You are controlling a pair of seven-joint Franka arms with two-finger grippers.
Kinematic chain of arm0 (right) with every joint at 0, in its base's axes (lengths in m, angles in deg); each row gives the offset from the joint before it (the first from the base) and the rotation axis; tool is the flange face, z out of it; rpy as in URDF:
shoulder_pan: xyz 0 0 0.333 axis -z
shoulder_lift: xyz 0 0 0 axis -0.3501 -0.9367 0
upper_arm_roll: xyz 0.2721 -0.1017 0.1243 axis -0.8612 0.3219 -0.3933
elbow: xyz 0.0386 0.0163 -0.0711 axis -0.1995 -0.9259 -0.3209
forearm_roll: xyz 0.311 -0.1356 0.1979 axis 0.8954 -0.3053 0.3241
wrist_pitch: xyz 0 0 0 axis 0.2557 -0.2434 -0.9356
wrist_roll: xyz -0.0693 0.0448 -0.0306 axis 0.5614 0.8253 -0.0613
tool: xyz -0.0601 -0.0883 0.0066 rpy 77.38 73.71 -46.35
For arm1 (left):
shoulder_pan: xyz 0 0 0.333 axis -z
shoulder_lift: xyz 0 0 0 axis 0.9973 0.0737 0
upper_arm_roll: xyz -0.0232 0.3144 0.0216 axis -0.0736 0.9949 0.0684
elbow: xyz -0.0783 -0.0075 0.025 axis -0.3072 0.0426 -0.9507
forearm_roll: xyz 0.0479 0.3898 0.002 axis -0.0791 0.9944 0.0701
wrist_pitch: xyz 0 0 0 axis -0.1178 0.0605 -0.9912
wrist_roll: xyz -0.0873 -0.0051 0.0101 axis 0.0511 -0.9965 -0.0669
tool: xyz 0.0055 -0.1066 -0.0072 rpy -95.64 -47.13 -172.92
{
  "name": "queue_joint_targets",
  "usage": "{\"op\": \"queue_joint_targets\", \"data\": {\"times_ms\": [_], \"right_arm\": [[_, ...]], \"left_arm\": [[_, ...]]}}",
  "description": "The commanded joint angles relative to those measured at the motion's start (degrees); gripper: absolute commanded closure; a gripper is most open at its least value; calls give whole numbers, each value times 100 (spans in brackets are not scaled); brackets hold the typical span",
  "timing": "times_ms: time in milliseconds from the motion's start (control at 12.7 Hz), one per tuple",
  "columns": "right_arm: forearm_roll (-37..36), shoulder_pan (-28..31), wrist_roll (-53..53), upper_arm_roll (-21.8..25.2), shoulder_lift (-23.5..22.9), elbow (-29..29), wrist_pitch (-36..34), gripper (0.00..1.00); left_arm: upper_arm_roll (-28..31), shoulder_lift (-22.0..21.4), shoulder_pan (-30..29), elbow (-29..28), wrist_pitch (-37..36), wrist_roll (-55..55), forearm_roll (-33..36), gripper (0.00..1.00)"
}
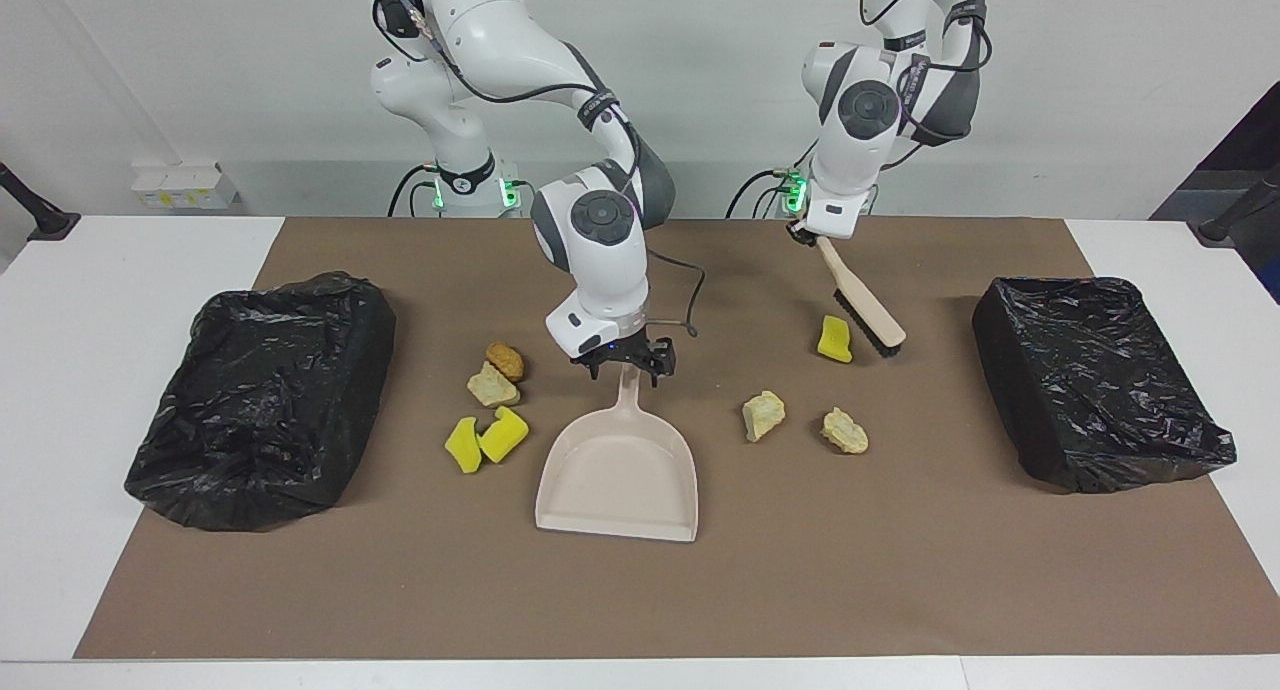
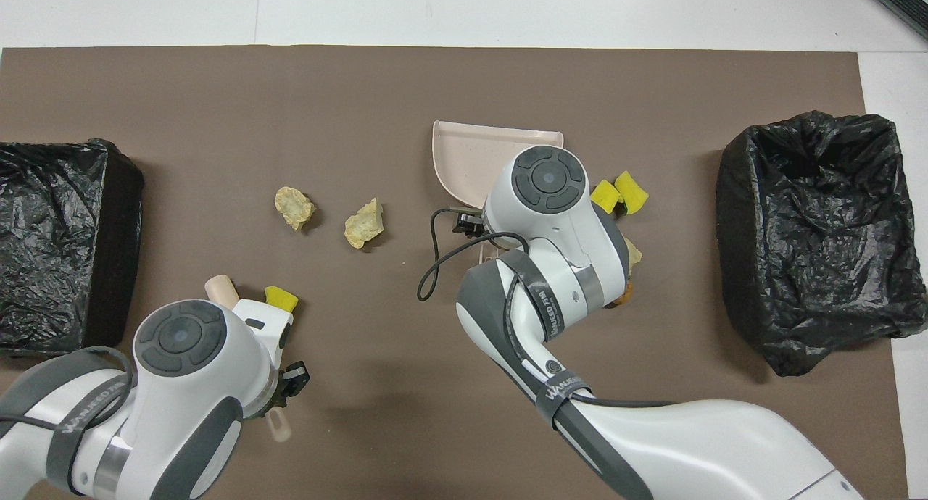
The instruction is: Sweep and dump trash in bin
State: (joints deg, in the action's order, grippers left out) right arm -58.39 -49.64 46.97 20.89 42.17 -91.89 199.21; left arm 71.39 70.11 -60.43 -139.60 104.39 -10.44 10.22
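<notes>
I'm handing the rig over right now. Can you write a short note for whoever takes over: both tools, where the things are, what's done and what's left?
Left tool: shut on the brush, bristles beside a yellow chunk.
Right tool: at the dustpan handle, fingers spread, no grip yet.
Trash: all seven chunks lie on the mat; four toward the right arm's end, three toward the left arm's end, including two beige ones.
Bins: one at each end of the table.
Done: brush picked up.
Left: grasp dustpan, sweep, dump.
</notes>
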Motion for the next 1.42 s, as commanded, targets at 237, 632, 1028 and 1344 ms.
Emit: {"op": "queue_joint_targets", "data": {"times_ms": [237, 632, 1028, 1344], "right_arm": [[120, 32, 60, -46, 138, -149, 5, 100], [111, 76, 410, -55, 242, 0, -478, 100], [173, 392, 4156, -37, 1340, -411, -1268, 100], [137, 436, 7477, -46, 1720, -1071, -1173, 100]], "left_arm": [[-53, 550, -20, -106, 1403, -151, 15, 100], [-53, 806, -20, 299, 1450, 699, -126, 100], [-18, 850, -317, 721, 992, 1421, -99, 100], [-18, 805, -801, 730, 1035, 2096, 103, 100]]}}
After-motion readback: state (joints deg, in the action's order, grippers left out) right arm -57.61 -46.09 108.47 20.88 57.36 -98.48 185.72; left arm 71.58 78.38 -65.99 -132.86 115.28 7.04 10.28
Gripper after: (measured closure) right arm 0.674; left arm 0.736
